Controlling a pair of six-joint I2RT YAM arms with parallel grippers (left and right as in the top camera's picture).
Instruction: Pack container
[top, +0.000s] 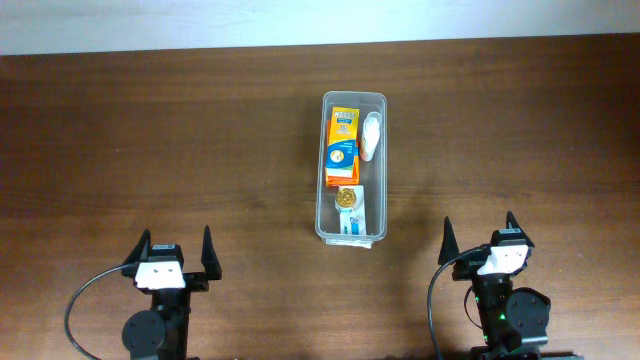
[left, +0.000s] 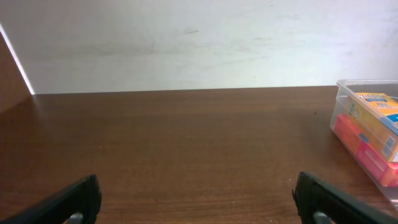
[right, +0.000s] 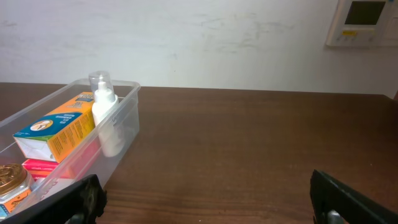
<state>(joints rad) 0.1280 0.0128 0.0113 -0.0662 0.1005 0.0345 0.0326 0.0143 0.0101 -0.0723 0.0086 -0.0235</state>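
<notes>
Overhead: the container (top: 355, 94) sits mid-counter (top: 150, 130), already holding an orange box (top: 342, 145), a white bottle (top: 372, 135) and a gold-lidded jar (top: 347, 197). The left claw (top: 176, 240) and the right claw (top: 479, 232) stand wide and empty, well apart from it.

Left wrist: only the container's far corner (left: 367, 84) and part of its left side show at the right edge.

Right wrist: its clear wall (right: 121, 134) looks thin, stiff and smooth, so likely slippery and fairly light. The rim at the short ends seems the safest hold.
</notes>
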